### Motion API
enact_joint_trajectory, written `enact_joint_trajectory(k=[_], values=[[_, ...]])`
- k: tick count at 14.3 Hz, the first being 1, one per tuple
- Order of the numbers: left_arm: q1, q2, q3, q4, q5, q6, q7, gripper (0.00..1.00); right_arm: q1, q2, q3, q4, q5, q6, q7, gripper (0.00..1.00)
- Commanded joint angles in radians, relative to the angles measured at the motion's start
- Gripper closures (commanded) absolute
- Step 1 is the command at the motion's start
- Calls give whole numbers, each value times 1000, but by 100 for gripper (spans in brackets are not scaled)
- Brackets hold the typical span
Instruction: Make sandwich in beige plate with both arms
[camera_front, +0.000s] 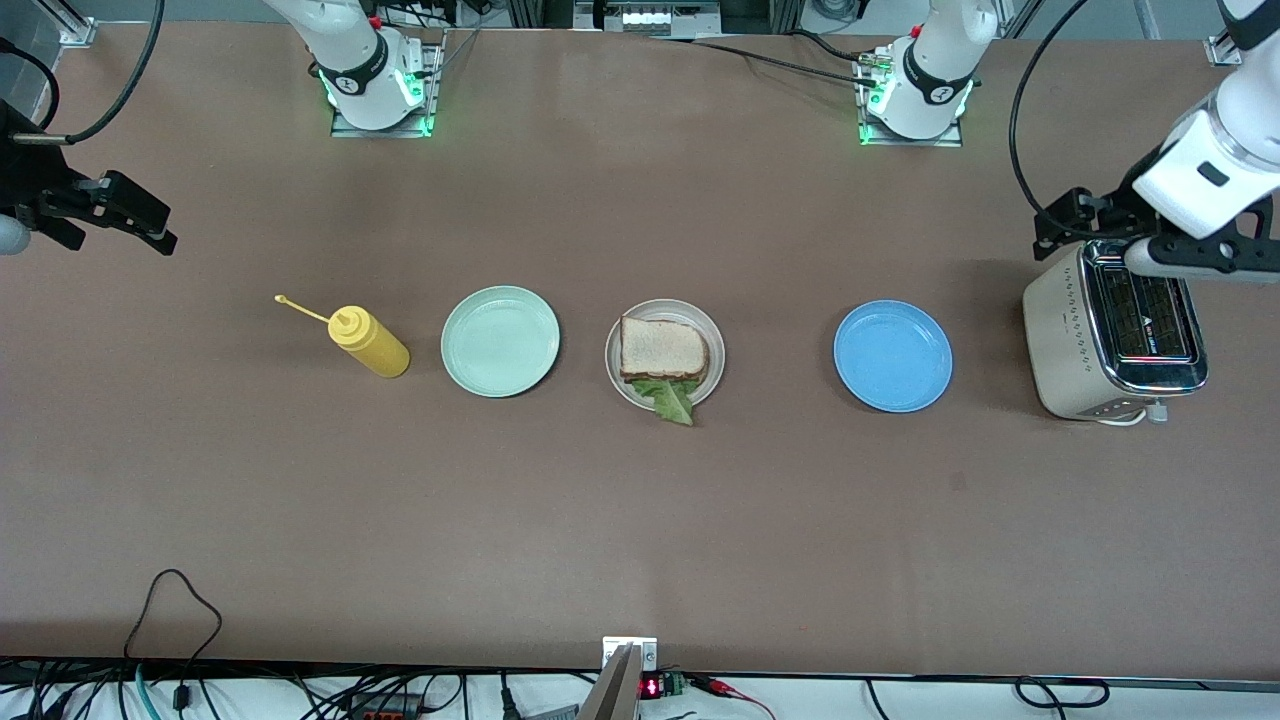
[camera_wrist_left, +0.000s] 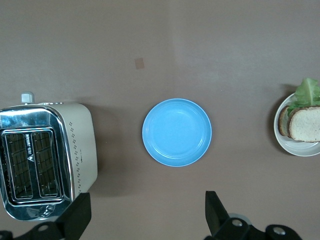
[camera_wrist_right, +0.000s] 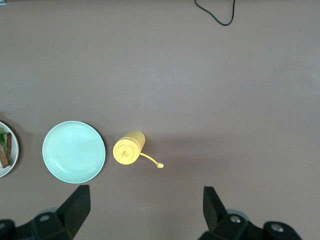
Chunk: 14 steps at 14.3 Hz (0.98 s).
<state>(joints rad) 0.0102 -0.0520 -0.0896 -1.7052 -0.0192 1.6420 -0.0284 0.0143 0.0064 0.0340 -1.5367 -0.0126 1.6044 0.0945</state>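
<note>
Sandwich (camera_front: 664, 350) sat assembled on the beige plate (camera_front: 618, 375), lettuce (camera_front: 672, 400) hanging over the rim, between the mint plate (camera_front: 499, 341) and blue plate (camera_front: 892, 356). Left gripper (camera_wrist_left: 145, 215) hung over the toaster (camera_front: 1110, 335), jaws spread, empty. Right gripper (camera_wrist_right: 142, 210) waited at its table end past the mustard bottle (camera_front: 368, 341), jaws spread too.

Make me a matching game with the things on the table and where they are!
Things:
1. sandwich
2. toaster
3. yellow bottle
4. blue plate

Places:
A. at the right arm's end of the row
B. on the beige plate
C. under the left gripper
D. between the sandwich and the toaster

Pairs: 1-B, 2-C, 3-A, 4-D
</note>
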Motion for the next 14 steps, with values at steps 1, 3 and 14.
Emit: enact_joint_trajectory(k=[1,3,14], values=[[-16,-20,16,-18,1,-16,16,0,-8,4,7,13,-9,0,7,0],[-16,-20,11,-13,2,-34,15,0,-8,6,7,12,-4,2,7,0],[-12,-19,11,-5,2,-48,16,0,-7,18,7,13,-4,2,5,0]])
